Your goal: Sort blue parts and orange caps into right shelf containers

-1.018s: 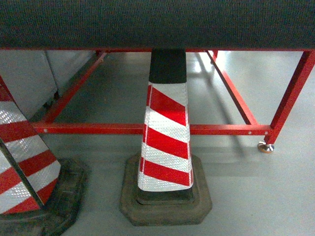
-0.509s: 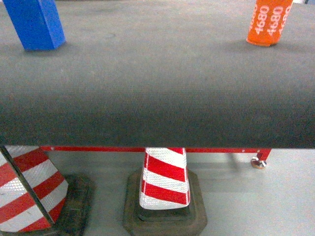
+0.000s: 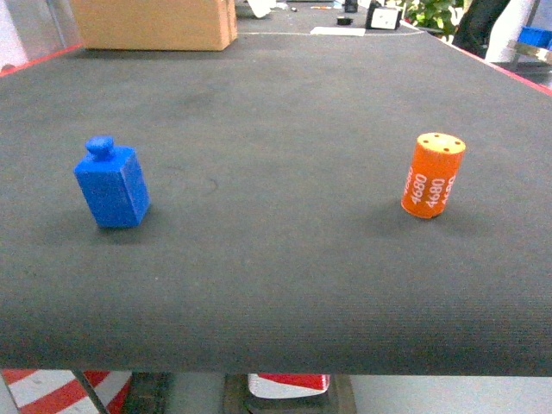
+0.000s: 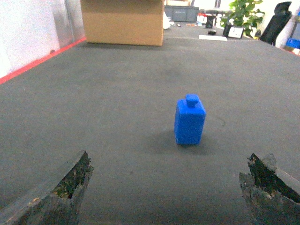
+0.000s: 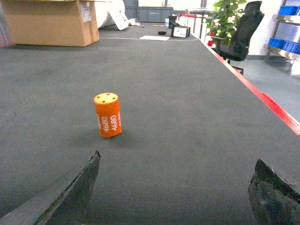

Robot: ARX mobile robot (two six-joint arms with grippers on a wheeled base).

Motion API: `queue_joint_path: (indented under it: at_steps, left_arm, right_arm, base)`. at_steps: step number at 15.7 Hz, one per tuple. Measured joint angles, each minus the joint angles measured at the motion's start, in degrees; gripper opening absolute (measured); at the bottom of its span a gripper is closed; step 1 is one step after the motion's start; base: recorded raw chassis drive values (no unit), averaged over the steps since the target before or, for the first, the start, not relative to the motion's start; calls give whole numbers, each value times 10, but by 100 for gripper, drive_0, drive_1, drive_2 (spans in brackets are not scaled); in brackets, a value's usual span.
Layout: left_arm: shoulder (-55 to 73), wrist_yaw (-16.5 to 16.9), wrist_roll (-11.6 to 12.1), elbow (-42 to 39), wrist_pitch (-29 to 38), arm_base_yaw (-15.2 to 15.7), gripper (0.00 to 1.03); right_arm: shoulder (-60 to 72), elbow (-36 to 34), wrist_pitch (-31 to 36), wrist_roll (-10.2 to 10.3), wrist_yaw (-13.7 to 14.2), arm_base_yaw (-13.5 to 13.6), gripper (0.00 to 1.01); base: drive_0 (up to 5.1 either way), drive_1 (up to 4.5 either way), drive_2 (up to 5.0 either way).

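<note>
A wide dark grey felt-like table [image 3: 285,285] with a red edge fills the head view. At its far end, toward 11 o'clock, sits a cardboard box [image 3: 155,23], and small desk clutter lies toward 1 o'clock. Red-and-white traffic cones [image 3: 289,381] show under the near edge at 6 o'clock. In the right wrist view a potted plant [image 5: 228,18], an office chair [image 5: 243,30] and blue crates [image 5: 289,10] on a shelf stand off the table at 2 o'clock.

The blue part [image 3: 111,183] stands upright at 9 o'clock, the orange cap [image 3: 432,175], printed 4680, at 3 o'clock, well apart.

The left gripper [image 4: 164,192] is spread wide and holds nothing, with the blue part ahead at 12 o'clock. The right gripper [image 5: 173,192] is likewise spread wide and bare, the orange cap ahead at 11 o'clock.
</note>
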Motion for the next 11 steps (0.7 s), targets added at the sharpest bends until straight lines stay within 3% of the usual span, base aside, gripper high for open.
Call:
queue_joint_path:
  at_steps: [11]
  left_arm:
    - [0, 0, 0, 0, 0, 0, 98]
  right_arm:
    - [0, 0, 0, -1, 0, 0, 98]
  base:
    - [0, 0, 0]
